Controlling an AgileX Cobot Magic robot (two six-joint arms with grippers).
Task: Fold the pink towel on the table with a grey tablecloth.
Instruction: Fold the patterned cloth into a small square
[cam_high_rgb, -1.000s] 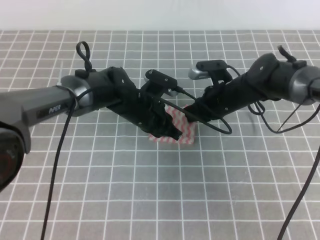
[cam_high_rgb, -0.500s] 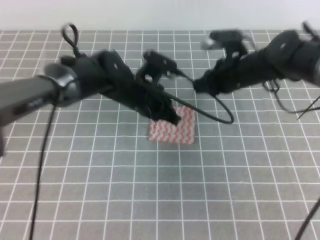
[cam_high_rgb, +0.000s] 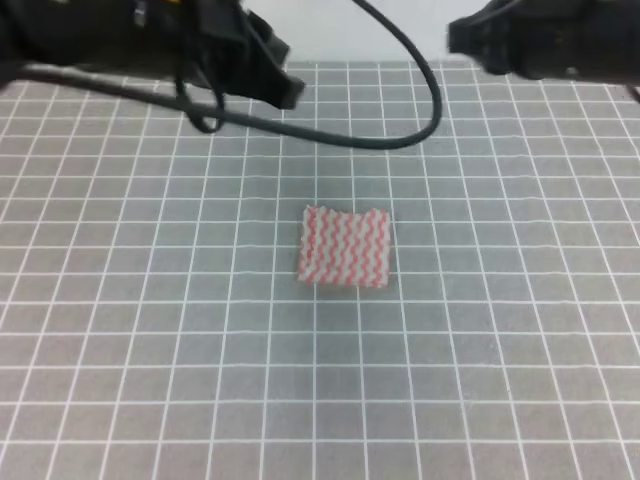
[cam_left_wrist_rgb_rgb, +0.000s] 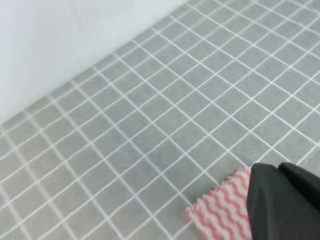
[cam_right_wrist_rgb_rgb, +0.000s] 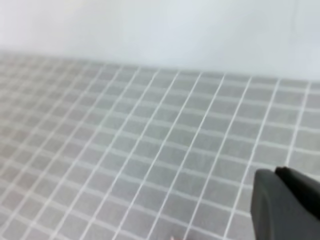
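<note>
The towel (cam_high_rgb: 345, 246) lies folded on the worktop (cam_high_rgb: 480, 380), apparently done; both end effectors' openness is unclear, likely only parking left.

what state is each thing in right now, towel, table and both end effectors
pink towel: folded into a small rectangle, lying flat, nothing touching it
table with a grey tablecloth: cloth smooth, carrying only the towel
left end effector: raised clear of the towel, holding nothing, open or shut unclear
right end effector: raised at the far edge, holding nothing, open or shut unclear
</note>
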